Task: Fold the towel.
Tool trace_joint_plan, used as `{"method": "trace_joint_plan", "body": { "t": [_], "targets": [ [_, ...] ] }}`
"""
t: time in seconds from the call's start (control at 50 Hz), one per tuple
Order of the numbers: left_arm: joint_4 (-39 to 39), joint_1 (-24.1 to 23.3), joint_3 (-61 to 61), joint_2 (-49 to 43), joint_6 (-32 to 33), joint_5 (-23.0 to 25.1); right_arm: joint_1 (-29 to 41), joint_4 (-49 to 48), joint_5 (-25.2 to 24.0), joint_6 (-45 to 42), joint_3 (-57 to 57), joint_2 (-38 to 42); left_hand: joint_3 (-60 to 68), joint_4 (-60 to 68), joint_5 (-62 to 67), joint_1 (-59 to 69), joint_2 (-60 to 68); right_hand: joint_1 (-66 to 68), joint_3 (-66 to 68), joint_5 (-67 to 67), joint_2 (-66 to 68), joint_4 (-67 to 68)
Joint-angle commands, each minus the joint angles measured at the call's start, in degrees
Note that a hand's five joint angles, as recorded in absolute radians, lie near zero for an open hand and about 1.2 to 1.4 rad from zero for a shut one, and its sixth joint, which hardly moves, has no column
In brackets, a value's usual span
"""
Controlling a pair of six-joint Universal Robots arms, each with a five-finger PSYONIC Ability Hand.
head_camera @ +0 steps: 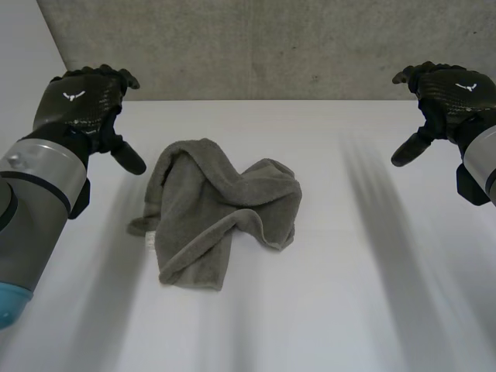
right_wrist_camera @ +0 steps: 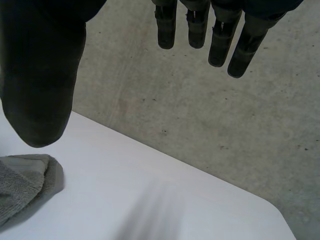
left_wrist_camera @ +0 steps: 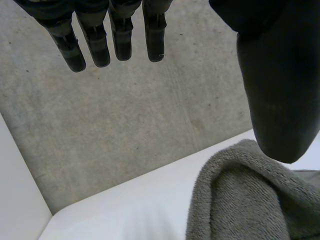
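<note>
The grey terry towel (head_camera: 225, 209) lies crumpled left of centre on the white table (head_camera: 372, 294). No neat fold is made, and its corners seem tucked under, though that is hard to tell. At upper left the left hand (head_camera: 85, 105) and at upper right the right hand (head_camera: 446, 89) hover with fingers spread, holding nothing. All the folding is left to do.

The left hand (head_camera: 84, 102) and the right hand (head_camera: 448, 91) hang well apart, one at each side, with their backs turned up. Both are empty, with straight, slightly spread fingers (left_wrist_camera: 95, 47) and the thumb (left_wrist_camera: 277, 100) standing off inward. The left arm (head_camera: 35, 209) and the right arm (head_camera: 482, 167) reach forward.
</note>
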Motion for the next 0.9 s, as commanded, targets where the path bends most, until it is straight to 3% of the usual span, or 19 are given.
{"method": "trace_joint_plan", "body": {
  "t": [0.02, 0.1, 0.14, 0.22, 0.38, 0.6, 0.72, 0.78, 0.82, 0.84, 0.88, 0.9],
  "targets": [
    [-1.8, -1.8, -4.2, 1.1, 0.4, 3.7, 0.4, 2.3, -4.0, -0.8, -0.2, 0.6, -3.0, -3.4, 0.7, -0.9, -0.5, -3.5, -2.5, -4.0, -4.6, -4.4],
    [-2.9, -2.6, -6.5, 1.7, 0.4, 6.8, 1.0, 9.8, -12.0, -5.1, 1.5, 5.0, -3.0, -3.4, 2.9, 1.3, 1.7, -3.5, -2.5, -4.0, -4.6, -4.4],
    [-3.3, -3.2, -9.3, 1.0, 0.4, 9.4, 2.0, 10.5, -12.9, -5.0, 1.7, 6.9, -3.0, -3.4, 8.6, 6.9, 7.4, -3.5, -2.5, -4.0, -4.6, -4.4],
    [-3.0, -3.3, -11.4, -0.1, 0.5, 10.3, 7.9, 7.5, -12.0, -2.3, 1.8, 12.1, -3.0, -3.4, 11.3, 9.7, 10.1, -3.5, -2.5, -4.0, -4.6, -4.4],
    [-1.9, -3.3, -10.9, -8.7, 0.5, 10.0, 11.5, -2.4, -10.5, 5.8, 0.4, 22.8, -3.0, -3.4, 11.3, 9.7, 10.1, -3.5, -2.5, -4.0, -4.6, -4.4],
    [3.1, -3.8, -4.4, -21.6, 0.5, 5.5, 16.3, -4.1, -7.9, 9.6, -8.5, 35.6, -3.0, -3.4, 11.1, 9.5, 9.9, 0.1, -2.5, -0.3, -1.0, -4.4],
    [3.3, -6.4, 0.1, -27.2, 0.6, 3.9, 17.1, -4.2, -6.8, 13.1, -11.0, 38.3, -3.0, -3.4, 12.4, 10.8, 11.3, 3.8, -2.5, 3.4, 2.7, -4.4],
    [3.4, -6.8, 1.7, -28.6, 0.5, 2.9, 17.1, -4.5, -6.9, 15.4, -12.5, 39.6, -3.0, -3.4, 22.2, 20.5, 21.0, 9.2, -2.5, 8.7, 8.1, -4.4],
    [3.4, -6.9, 2.3, -29.2, 0.6, 2.3, 17.1, -4.5, -6.8, 16.8, -14.8, 41.8, -3.0, -3.4, 29.7, 28.1, 28.5, 22.6, -2.5, 22.1, 21.4, -4.4],
    [3.4, -6.9, 2.3, -29.2, 0.6, 2.3, 17.1, -4.5, -6.8, 16.8, -14.8, 41.8, -3.0, -3.4, 29.8, 28.2, 28.6, 22.7, -2.5, 22.2, 21.5, -4.4],
    [3.2, -6.9, 3.0, -29.3, 0.4, 2.1, 17.1, -4.4, -6.9, 17.1, -16.4, 43.6, -3.0, -3.4, 55.9, 54.3, 54.7, 54.0, -2.5, 53.5, 52.8, -4.4],
    [3.2, -6.9, 3.0, -29.3, 0.4, 2.1, 17.1, -4.4, -6.9, 17.1, -16.4, 43.6, -3.0, -3.4, 56.0, 54.4, 54.8, 54.1, -2.5, 53.7, 53.0, -4.4]
  ]
}}
